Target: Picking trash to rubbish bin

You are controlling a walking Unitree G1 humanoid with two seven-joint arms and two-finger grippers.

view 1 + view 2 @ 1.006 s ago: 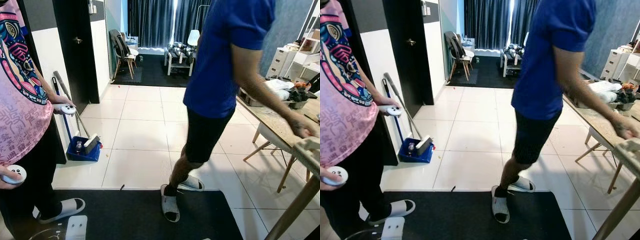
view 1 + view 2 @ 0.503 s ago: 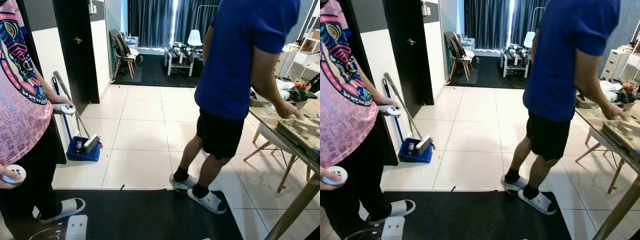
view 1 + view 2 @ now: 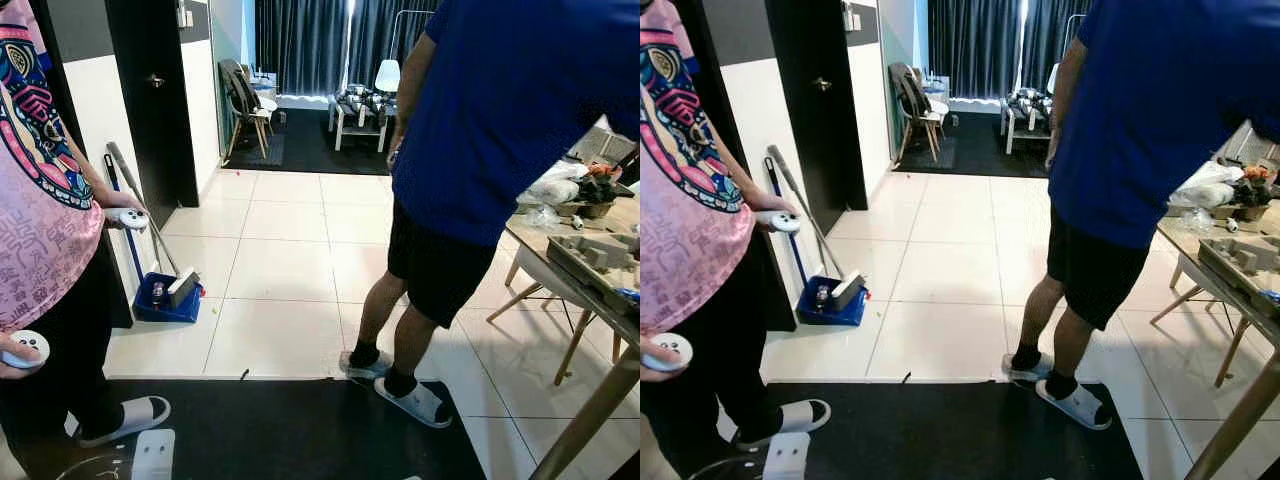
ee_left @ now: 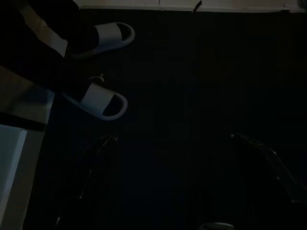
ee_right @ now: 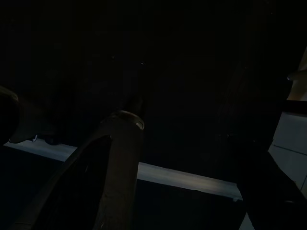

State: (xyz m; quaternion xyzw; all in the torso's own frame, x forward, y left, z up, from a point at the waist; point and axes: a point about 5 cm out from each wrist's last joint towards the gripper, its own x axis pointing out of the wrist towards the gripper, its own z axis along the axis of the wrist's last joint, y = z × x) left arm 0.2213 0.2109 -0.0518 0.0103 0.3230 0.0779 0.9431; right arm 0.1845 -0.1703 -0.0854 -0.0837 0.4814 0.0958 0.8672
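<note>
A small dark scrap (image 3: 243, 374) lies on the white tiles at the far edge of the black mat (image 3: 290, 430). A blue dustpan (image 3: 150, 311) stands by the left wall with a brush and a small bottle (image 3: 157, 292) in it. My left gripper (image 4: 171, 138) hangs open over the dark mat, near a person's white slippers (image 4: 100, 100). In the very dark right wrist view my right gripper (image 5: 192, 139) hangs open above the mat and a strip of pale floor. Neither holds anything.
A person in a pink shirt (image 3: 40, 210) stands close on my left holding two white controllers (image 3: 28, 347). A person in a blue shirt (image 3: 500, 120) stands ahead on the right, leaning over a wooden table (image 3: 590, 300) with a cardboard tray (image 3: 597, 260). Tiled floor runs to a far room.
The person in blue has stepped to the right, up to the table, and now leans over it. The person in pink, the dustpan and the scrap stay put.
</note>
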